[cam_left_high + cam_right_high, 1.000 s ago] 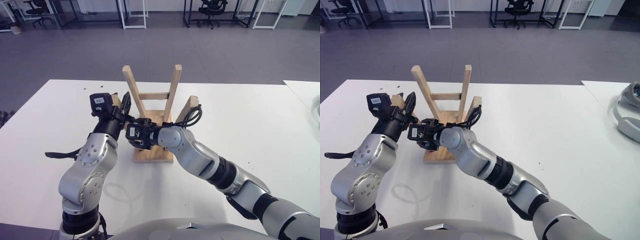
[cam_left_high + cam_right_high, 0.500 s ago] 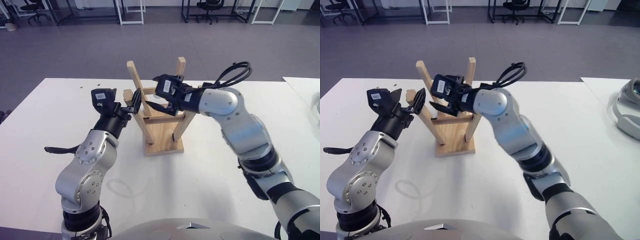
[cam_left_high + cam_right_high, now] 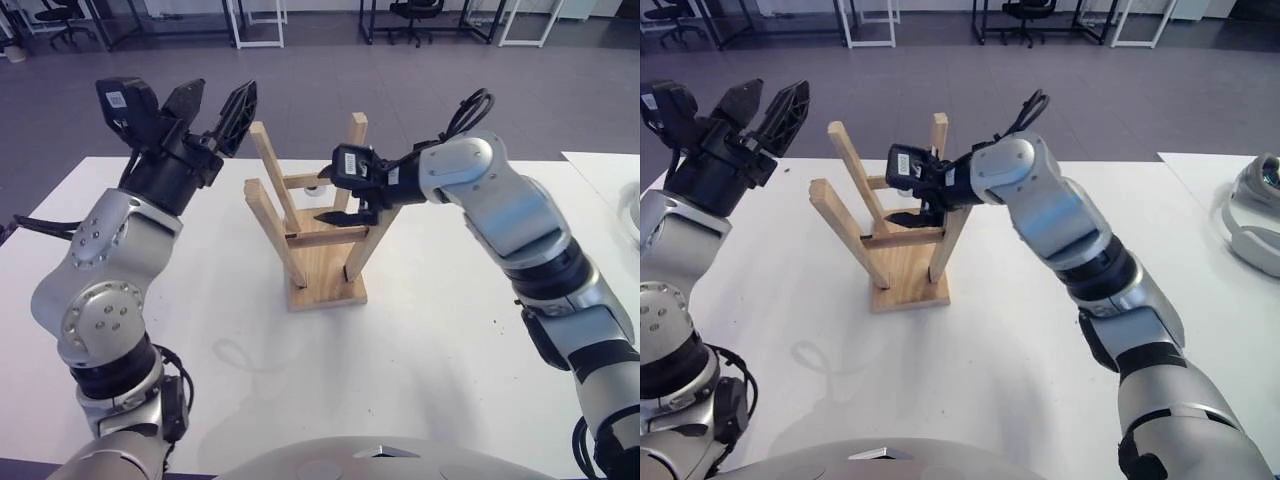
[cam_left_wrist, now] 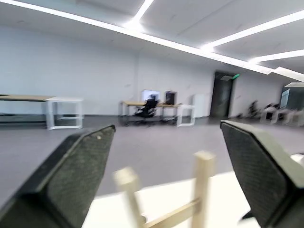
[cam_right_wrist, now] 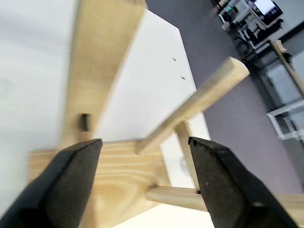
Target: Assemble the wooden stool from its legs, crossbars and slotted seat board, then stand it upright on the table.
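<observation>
White table [image 3: 450,330] across lower frame. At centre, pale wooden stool [image 3: 322,275] upside down: flat seat board [image 3: 330,293] on tabletop, legs pointing up, crossbar [image 3: 327,238] fitted btwn front pair. R gripper [image 3: 335,197], black, centre frame, in among legs just above that crossbar, fingers spread, gripping nothing. L gripper [image 3: 222,95] upper left, raised, fingers wide apart, empty, clear of stool. Grey floor [image 3: 420,90] behind.

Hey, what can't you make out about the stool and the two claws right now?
1. Seat board lower face: eye views, it lies against the table.
2. Whether the right claw touches the crossbar: eye views, the claw covers it; right wrist view is blurred.
3. Where the legs join the board: left wrist view, blurred and cut off by the picture's edge.
</observation>
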You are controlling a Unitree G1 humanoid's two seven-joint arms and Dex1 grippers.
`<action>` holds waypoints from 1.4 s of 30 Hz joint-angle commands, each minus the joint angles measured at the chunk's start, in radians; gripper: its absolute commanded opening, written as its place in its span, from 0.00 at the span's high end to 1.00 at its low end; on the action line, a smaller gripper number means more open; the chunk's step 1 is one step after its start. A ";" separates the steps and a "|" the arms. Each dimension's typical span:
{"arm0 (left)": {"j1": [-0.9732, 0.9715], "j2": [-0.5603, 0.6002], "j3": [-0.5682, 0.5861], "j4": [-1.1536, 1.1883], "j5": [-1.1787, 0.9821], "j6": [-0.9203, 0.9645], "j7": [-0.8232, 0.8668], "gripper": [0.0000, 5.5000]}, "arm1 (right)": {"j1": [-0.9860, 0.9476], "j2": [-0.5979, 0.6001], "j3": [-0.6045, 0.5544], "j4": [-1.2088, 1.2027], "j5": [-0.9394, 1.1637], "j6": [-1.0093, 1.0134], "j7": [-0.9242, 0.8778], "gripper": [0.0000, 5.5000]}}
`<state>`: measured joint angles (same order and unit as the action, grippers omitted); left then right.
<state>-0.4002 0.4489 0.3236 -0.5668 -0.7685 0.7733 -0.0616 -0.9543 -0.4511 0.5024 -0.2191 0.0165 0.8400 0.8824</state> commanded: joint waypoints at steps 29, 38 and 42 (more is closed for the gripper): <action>-0.217 -0.034 -0.018 0.012 0.001 -0.069 -0.141 0.25 | -0.012 0.259 -0.814 -0.222 0.400 0.001 -0.350 0.38; 0.202 -0.058 -0.432 0.343 0.441 -0.418 -0.276 0.25 | 0.620 0.149 -0.548 -0.068 0.306 -0.145 -0.291 0.38; 0.190 -0.086 -0.368 0.303 0.338 -0.435 -0.289 0.25 | 0.528 0.207 -0.618 -0.106 0.464 -0.116 -0.332 0.38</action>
<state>-0.3033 0.3808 -0.0140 -0.3106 -0.3900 0.2106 -0.3046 -0.4292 -0.2835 -0.1174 -0.3486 0.4126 0.6361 0.5598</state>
